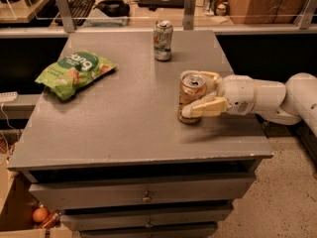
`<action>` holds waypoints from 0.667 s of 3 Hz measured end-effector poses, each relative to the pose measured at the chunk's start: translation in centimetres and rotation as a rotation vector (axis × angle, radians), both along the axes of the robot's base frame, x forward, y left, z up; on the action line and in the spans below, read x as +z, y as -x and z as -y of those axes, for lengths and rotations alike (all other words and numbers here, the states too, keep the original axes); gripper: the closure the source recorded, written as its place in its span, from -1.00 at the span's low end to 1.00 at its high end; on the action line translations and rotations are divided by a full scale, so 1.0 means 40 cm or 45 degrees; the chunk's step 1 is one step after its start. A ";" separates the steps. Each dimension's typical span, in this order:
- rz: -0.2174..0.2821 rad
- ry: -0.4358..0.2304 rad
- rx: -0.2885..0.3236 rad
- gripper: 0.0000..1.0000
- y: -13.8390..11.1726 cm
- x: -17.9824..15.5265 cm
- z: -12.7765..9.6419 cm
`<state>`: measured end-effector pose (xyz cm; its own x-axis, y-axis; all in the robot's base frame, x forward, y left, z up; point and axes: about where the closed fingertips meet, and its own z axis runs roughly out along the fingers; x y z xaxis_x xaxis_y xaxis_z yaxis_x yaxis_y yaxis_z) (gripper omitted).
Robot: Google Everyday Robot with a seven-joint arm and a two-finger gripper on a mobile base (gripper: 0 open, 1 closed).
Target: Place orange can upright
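The orange can (188, 99) stands upright on the grey table (124, 118), right of the middle, its silver top with the pull tab facing up. My gripper (194, 95) reaches in from the right on a white arm and is open around the can. One cream finger (207, 108) lies across the can's near side and the other (210, 77) runs behind it. The can's base looks to be touching the tabletop.
A white-and-green can (163, 39) stands upright at the table's back middle. A green snack bag (74, 72) lies at the left. Drawers are under the tabletop. A glass-railed desk with a keyboard stands behind.
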<state>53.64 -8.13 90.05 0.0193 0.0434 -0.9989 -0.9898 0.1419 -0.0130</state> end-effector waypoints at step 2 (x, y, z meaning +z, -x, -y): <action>-0.030 0.033 -0.032 -1.00 0.001 -0.020 0.041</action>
